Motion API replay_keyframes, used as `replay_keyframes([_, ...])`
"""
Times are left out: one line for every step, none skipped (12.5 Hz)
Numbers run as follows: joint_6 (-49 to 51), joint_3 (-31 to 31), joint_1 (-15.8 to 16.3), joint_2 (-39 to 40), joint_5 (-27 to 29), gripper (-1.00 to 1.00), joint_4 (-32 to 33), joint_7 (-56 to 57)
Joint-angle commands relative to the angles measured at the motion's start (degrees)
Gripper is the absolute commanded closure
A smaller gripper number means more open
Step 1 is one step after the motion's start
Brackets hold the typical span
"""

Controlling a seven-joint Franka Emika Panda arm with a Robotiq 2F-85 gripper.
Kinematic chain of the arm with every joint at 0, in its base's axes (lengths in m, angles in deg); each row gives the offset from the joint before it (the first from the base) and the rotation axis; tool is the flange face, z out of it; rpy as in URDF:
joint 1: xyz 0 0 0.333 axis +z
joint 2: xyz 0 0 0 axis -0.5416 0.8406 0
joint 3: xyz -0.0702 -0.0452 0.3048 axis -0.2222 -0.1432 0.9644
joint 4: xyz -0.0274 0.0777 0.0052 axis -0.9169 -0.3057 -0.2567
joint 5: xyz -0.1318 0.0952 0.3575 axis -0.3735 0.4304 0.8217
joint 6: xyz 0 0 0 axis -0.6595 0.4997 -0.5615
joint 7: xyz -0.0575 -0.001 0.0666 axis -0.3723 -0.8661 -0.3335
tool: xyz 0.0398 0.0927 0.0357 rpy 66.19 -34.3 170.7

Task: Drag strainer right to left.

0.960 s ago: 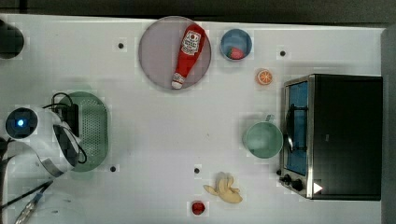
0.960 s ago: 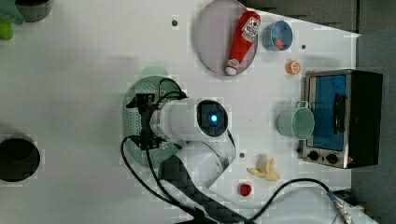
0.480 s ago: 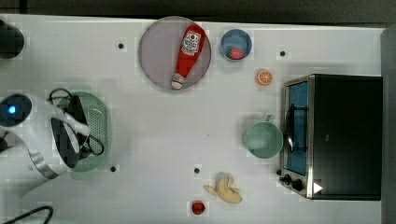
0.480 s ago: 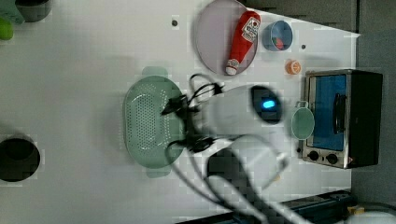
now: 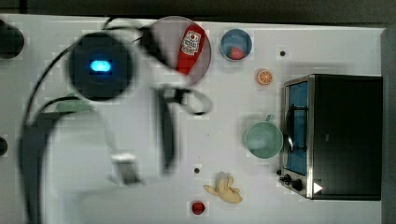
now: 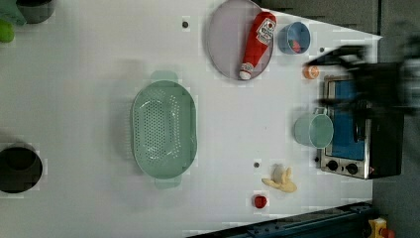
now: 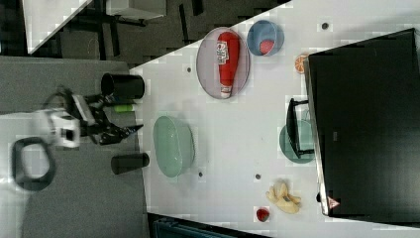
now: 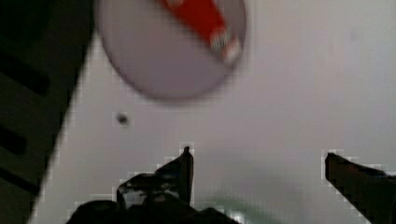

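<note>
Strainer [image 6: 164,130] alone on the worktop [image 6: 74,99].
We see the end effector [image 8: 257,161] spread apart, gripping nothing.

Ketchup bottle [image 6: 257,44] on plate [image 6: 224,42]

in the left view the strainer [image 6: 164,129] sits on the table [image 6: 79,79] with bare surface above it and on the left view's left. a black cup [image 6: 19,168] stands well apart toward the lower left edge. on the left view's right, open table lies between the strainer and the green cup [image 6: 314,130], banana [image 6: 281,179] and toaster oven [image 6: 364,134]. the plate [image 6: 223,44] with the ketchup bottle [image 6: 256,32] stands near, up and right.
</note>
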Motion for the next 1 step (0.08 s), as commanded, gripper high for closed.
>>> replay_keyframes([9.26, -7.42, -1.86, -6.54, -6.11, -1.00, 0.93, 14.52])
